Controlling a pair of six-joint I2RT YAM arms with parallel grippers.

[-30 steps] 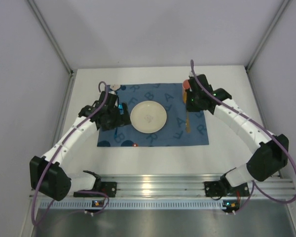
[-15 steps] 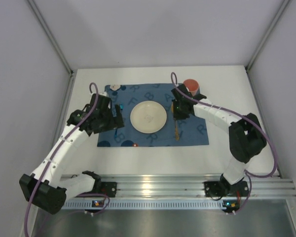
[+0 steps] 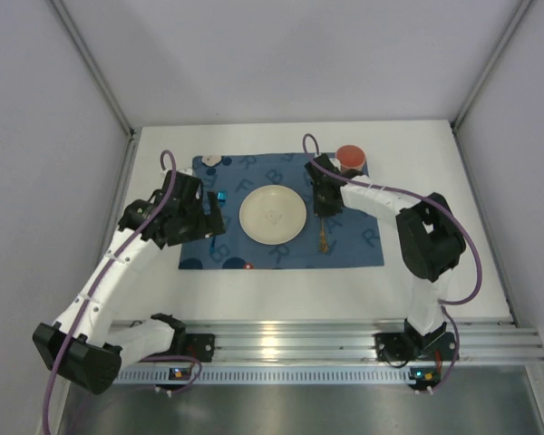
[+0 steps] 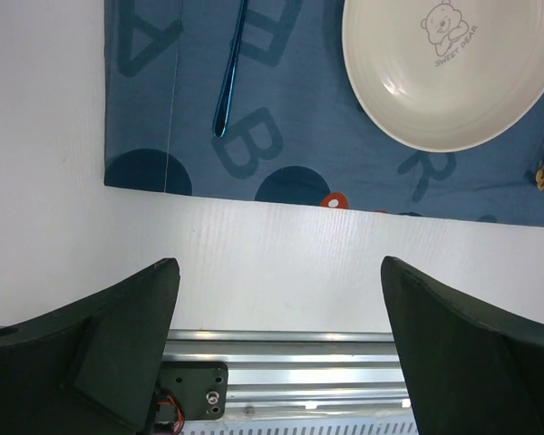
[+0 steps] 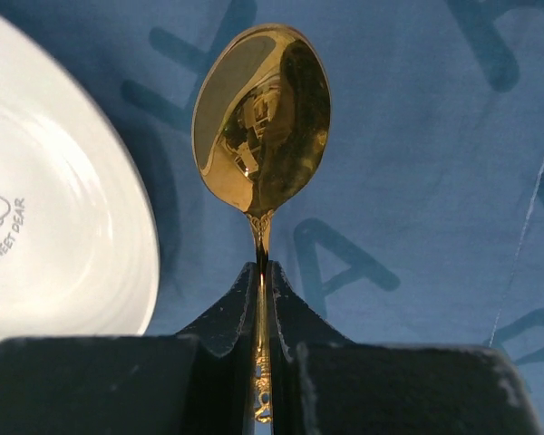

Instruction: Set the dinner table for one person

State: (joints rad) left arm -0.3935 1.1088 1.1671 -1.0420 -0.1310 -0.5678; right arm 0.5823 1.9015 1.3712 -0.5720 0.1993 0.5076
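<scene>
Right gripper (image 5: 261,272) is clamped on the neck of a gold spoon (image 5: 261,118), held over the blue placemat (image 5: 417,136) just beside the white plate (image 5: 63,227). Left gripper (image 4: 276,290) is spread wide and holds nothing. It hangs above the dinner table (image 4: 72,236), which lies under the placemat.

**COLOUR AND PATTERN RECORD**

The bench (image 3: 435,272) is recorded as plain matte white, edged by a silver rail (image 3: 344,340). The placemat (image 3: 354,245) is noted as dark blue, printed with letters and round dots in other shades of blue, and one small orange-red mark (image 4: 333,200). The plate (image 3: 272,214) is logged as cream, marked with a grey bear outline and the words "SWEET BEAR". The spoon (image 5: 261,118) is found to be polished gold, the slim utensil (image 4: 229,77) metallic blue, and the cup (image 3: 351,156) red. The left tool (image 4: 276,299) and right tool (image 5: 261,381) are recorded as black.
</scene>
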